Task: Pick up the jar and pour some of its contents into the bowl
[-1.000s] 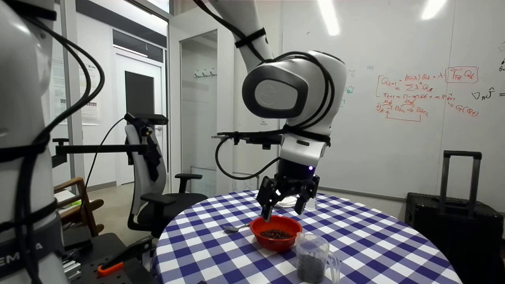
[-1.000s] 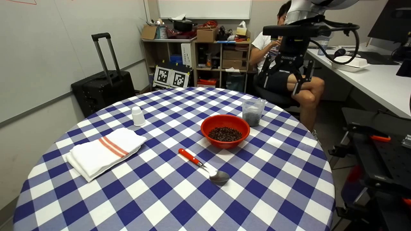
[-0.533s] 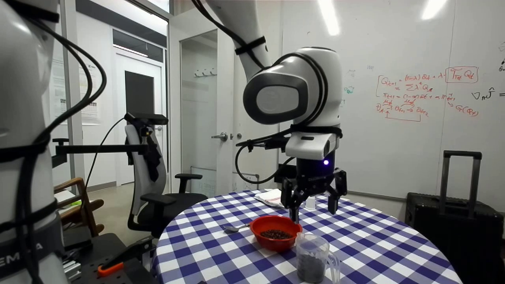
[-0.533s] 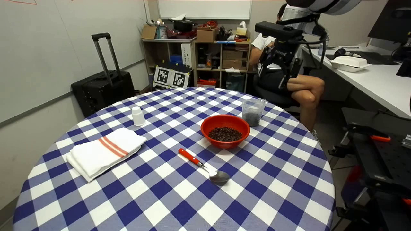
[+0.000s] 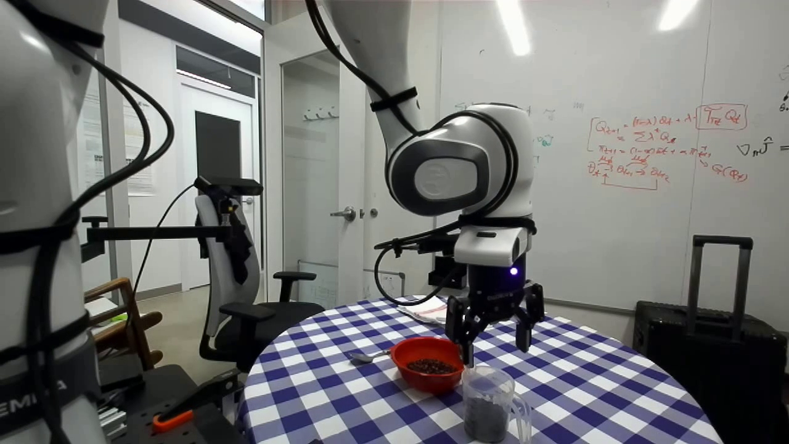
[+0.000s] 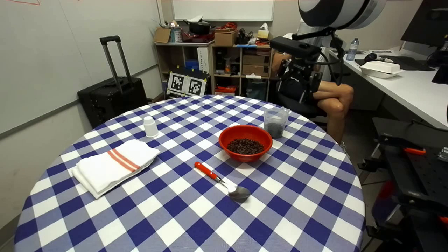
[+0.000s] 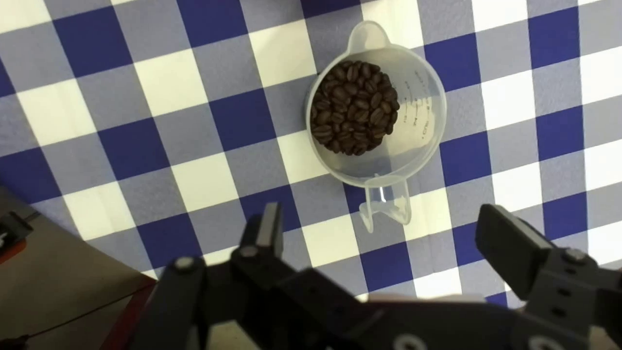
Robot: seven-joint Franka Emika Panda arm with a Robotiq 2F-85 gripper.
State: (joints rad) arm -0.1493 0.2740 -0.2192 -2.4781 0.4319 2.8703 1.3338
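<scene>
Approach seemingly in hand: end effector spread wide, gripping nothing, higher than upright jar beside bowl; next likely needs lowering, jaws straddling handle

The checked tablecloth bears jar, bowl, spoon, towel and white container.

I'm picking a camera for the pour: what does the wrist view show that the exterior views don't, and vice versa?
Only the wrist view: individual coffee beans inside the measuring jar, seen from above.
Only the exterior views: the red-handled spoon, folded striped towel and dark beans in the red bowl.
Both: the measuring jar, the checkered tablecloth and the gripper, its jaws open.
</scene>
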